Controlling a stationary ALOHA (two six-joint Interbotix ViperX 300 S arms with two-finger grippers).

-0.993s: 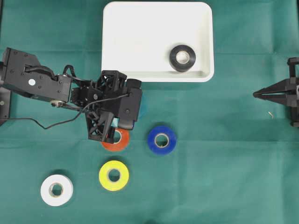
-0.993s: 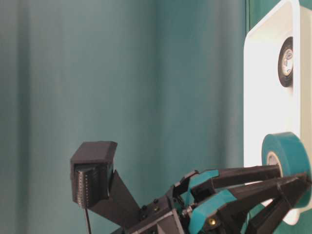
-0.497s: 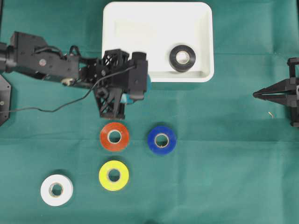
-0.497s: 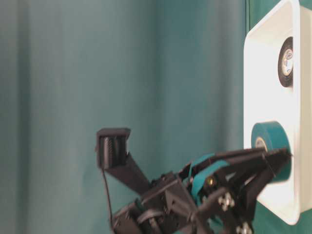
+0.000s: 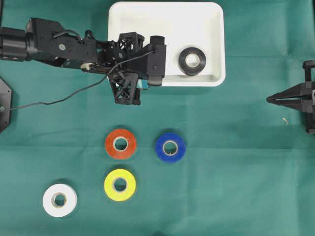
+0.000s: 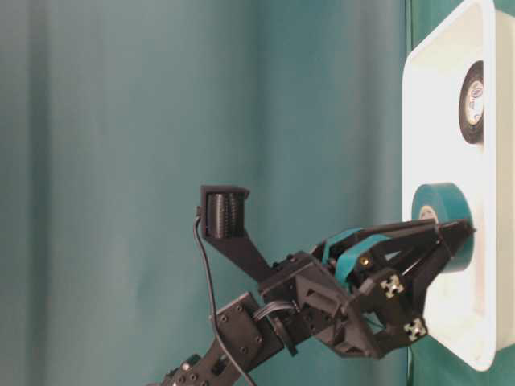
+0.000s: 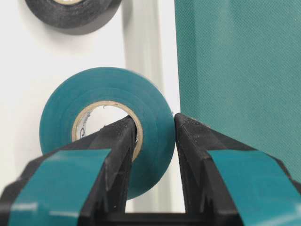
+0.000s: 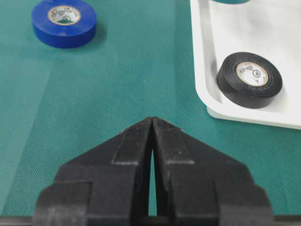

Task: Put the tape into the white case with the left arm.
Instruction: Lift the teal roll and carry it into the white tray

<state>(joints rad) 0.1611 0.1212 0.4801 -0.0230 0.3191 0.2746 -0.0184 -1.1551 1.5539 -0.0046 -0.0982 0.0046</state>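
Pinching the wall of a teal tape roll (image 7: 106, 122), the left gripper (image 7: 155, 136) has one finger through the roll's hole and the other against its outer face, so the roll hangs roughly flat and cannot slip off. In the overhead view this gripper (image 5: 142, 78) is at the lower left part of the white case (image 5: 147, 22), over the near rim, with the left arm (image 5: 54, 44) reaching in from the left of the case. The table-level view shows the teal roll (image 6: 441, 227) in front of the case's white floor, so it seems to be just inside the rim; whether it touches the floor cannot be told. The grip looks chosen so that the roll can be released simply by opening the fingers above the case.

Below the case, on the green cloth (image 5: 236, 187), four rolls lie flat: a white roll (image 5: 59, 199) farthest to the lower left, a yellow roll (image 5: 119, 184), an orange roll (image 5: 120, 143) and a blue roll (image 5: 170, 146). They are well apart from the case and wait for their turn, as it seems.

Inside the case, near its lower right corner, a black roll (image 5: 192, 60) lies flat.

Far to the right of the case, the right gripper (image 8: 151, 136) rests with its fingers pressed together and holds nothing, out of the way of the work.
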